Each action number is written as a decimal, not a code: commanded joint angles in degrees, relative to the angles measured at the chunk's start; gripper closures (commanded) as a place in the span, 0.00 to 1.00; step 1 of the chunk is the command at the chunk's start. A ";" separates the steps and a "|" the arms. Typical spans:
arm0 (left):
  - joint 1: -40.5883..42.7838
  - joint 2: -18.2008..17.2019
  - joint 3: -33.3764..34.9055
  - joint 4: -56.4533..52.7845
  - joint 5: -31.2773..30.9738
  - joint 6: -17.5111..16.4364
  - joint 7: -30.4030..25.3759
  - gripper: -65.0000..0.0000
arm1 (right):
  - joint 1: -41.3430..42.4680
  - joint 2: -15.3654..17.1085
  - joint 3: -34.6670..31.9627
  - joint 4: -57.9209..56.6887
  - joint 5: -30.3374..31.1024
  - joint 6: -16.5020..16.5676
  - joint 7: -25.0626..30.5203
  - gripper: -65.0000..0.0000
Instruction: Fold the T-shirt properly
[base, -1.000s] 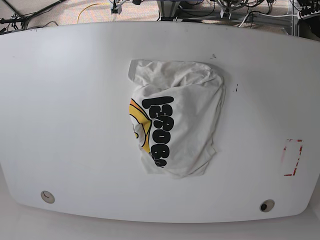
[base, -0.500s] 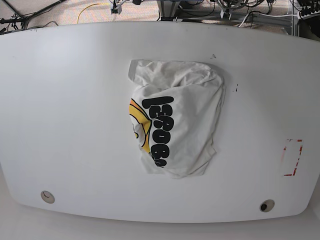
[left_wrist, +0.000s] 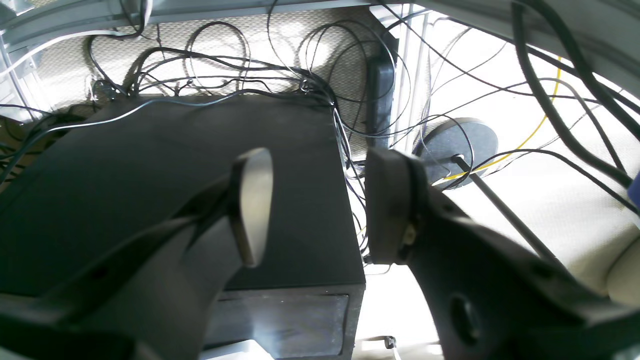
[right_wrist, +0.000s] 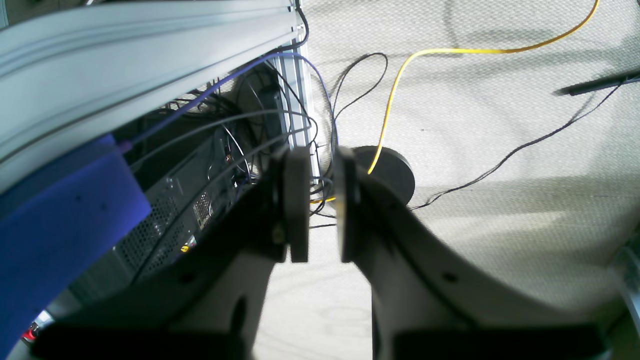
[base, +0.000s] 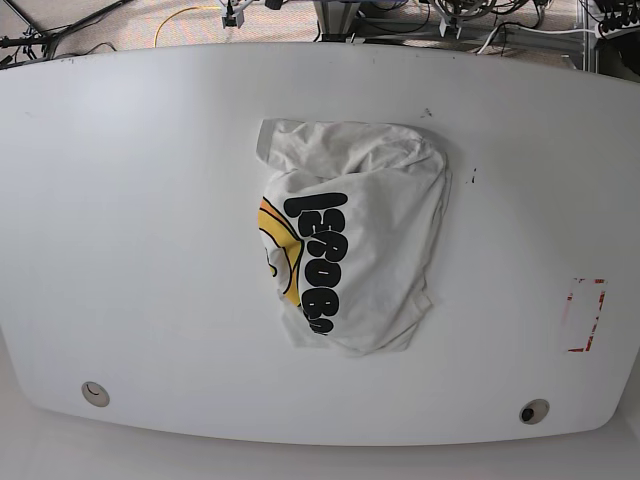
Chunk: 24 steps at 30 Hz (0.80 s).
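A white T-shirt (base: 350, 240) lies folded into a rough rectangle near the middle of the table (base: 130, 220), its black lettering and yellow graphic showing along the left of the packet, with no arm over it in the base view. Both wrist cameras look off the table at cables and floor: the left gripper (left_wrist: 320, 205) hangs with jaws spread and nothing between them above a black box (left_wrist: 165, 190), and the right gripper (right_wrist: 315, 205) holds its pads close together, a narrow gap between them, pinching nothing. The folding appears done, with the shirt in a rough packet. To do it more neatly, each arm would likely need to come in over its own side, take a free hem or shoulder corner rather than the middle, and draw the cloth flat before any new fold; grabbing several layers at once risks dragging the whole packet.
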 joint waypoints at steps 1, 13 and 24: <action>0.31 -0.36 -0.19 -0.05 0.16 0.31 -0.29 0.57 | -0.12 0.09 0.15 -0.08 0.12 0.20 0.07 0.88; -0.11 -0.16 -0.13 -0.30 0.08 0.21 -0.15 0.56 | 0.21 -0.28 0.08 -0.15 0.10 0.09 -0.09 0.88; -0.20 -0.27 -0.16 -0.36 0.16 0.25 -0.15 0.56 | 0.18 -0.11 0.21 0.18 0.19 0.09 -0.14 0.88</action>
